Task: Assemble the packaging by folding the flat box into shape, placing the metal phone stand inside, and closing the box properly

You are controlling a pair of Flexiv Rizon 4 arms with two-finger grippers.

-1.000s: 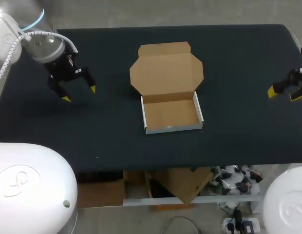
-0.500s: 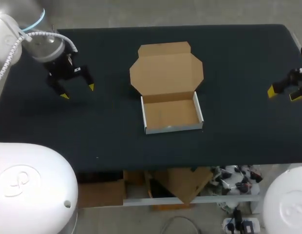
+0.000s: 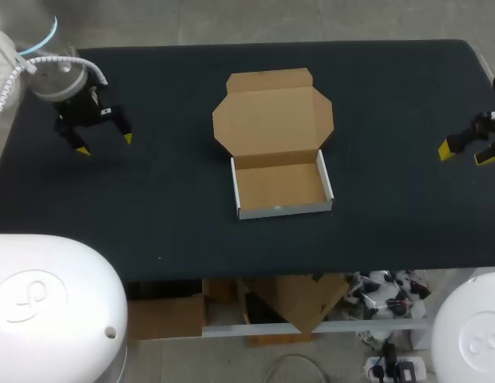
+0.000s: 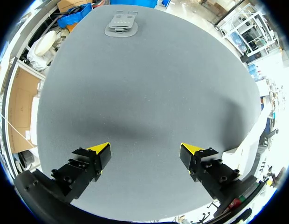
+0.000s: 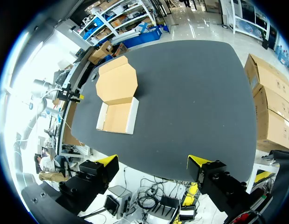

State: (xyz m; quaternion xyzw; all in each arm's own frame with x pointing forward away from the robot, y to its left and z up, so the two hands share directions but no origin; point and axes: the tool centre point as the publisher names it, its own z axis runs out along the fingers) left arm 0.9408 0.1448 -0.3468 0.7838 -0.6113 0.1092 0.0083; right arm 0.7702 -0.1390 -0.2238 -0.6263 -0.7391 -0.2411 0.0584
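The cardboard box [image 3: 279, 188] stands folded into a shallow tray at the table's middle, its lid [image 3: 273, 116] lying open and flat behind it. The tray looks empty. In the right wrist view the same box [image 5: 117, 116] lies well ahead of my right gripper [image 5: 154, 163]. My left gripper [image 3: 105, 144] hangs open at the far left of the table, well apart from the box. My right gripper [image 3: 465, 154] is open at the right edge. Far ahead of my left gripper [image 4: 144, 151], a grey metal phone stand [image 4: 121, 24] lies near the table's edge. The head view does not show the stand.
The dark table top [image 3: 176, 199] lies bare around the box. In the left wrist view only dark cloth [image 4: 144, 93] lies between the fingers and the stand. My left arm [image 5: 65, 93] shows small beyond the box in the right wrist view.
My left gripper has moved left and slightly back, farther from the box, staying open. The right arm and the box have not moved.
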